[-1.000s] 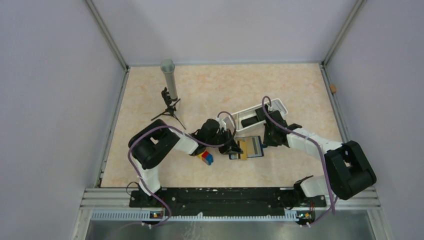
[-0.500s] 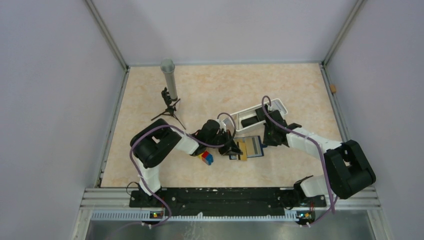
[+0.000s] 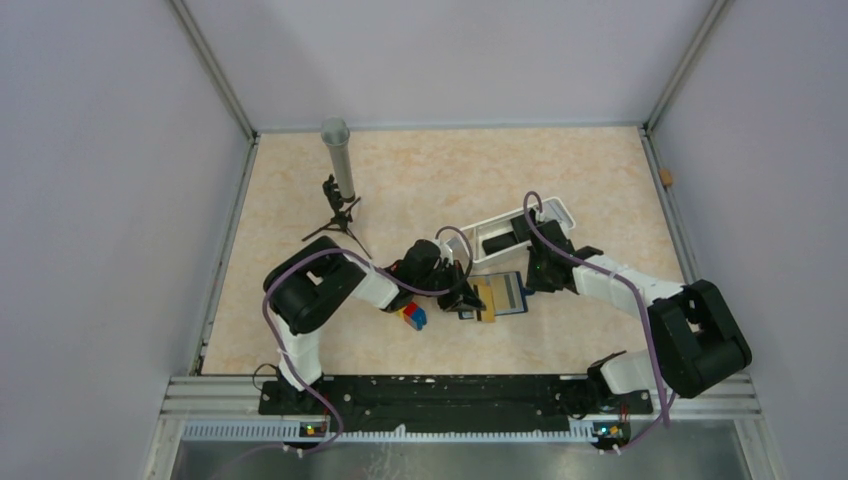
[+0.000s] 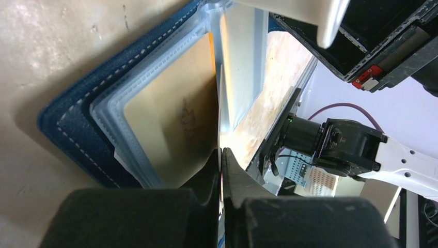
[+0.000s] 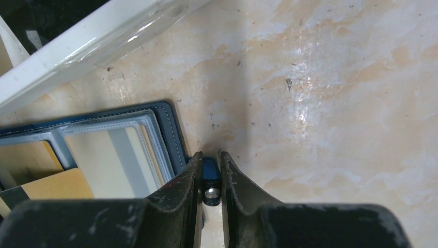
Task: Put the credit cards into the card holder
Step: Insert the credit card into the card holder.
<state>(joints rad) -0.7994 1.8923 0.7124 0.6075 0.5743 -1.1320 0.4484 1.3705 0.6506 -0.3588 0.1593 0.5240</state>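
The navy card holder point(image 3: 500, 296) lies open on the table between my grippers. In the left wrist view its blue cover point(image 4: 67, 121) and clear inner slots show. My left gripper point(image 4: 222, 155) is shut on the edge of the yellow-gold card point(image 4: 173, 119), which rests at an angle against the clear slots. My right gripper point(image 5: 210, 170) is shut on the holder's snap tab point(image 5: 209, 175) at its right edge. A pale card with a grey stripe point(image 5: 111, 155) sits in a slot. A corner of the gold card point(image 5: 57, 186) shows beside it.
A white oblong tray point(image 3: 560, 212) with black items stands just behind the holder; its rim shows in the right wrist view point(image 5: 88, 46). Coloured toy bricks point(image 3: 412, 316) lie left of the holder. A grey cylinder on a small tripod point(image 3: 338, 165) stands at the back left.
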